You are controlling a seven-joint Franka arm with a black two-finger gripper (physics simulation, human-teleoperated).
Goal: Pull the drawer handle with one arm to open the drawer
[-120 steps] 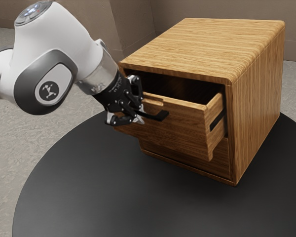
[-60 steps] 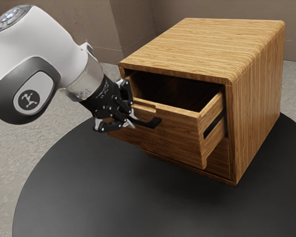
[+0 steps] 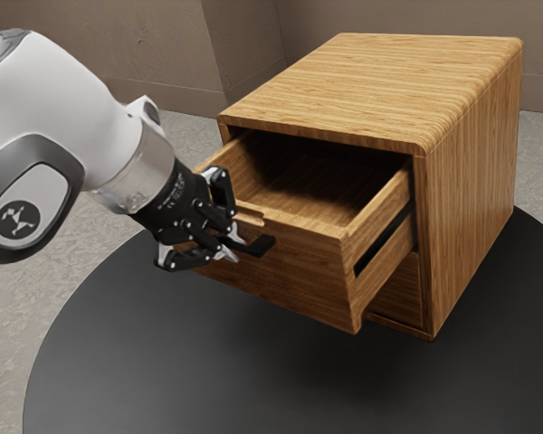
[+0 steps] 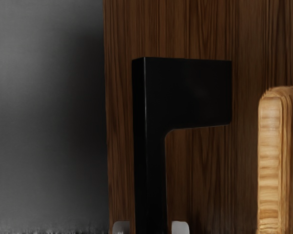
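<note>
At drawer (image 3: 294,258) front: hand (image 3: 228,240) clamped rnd handle (image 3: 258,244).

Round black worktop (image 3: 208,362) on speckled grey floor (image 3: 36,271). Directly on it, one wooden cabinet (image 3: 471,163); black surface spreading out in front of the cabinet, beneath its pulled-out drawer (image 3: 299,253).

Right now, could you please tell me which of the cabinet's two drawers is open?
The upper drawer, pulled out with the gripper on its black handle; the lower drawer beneath it sits shut.
</note>
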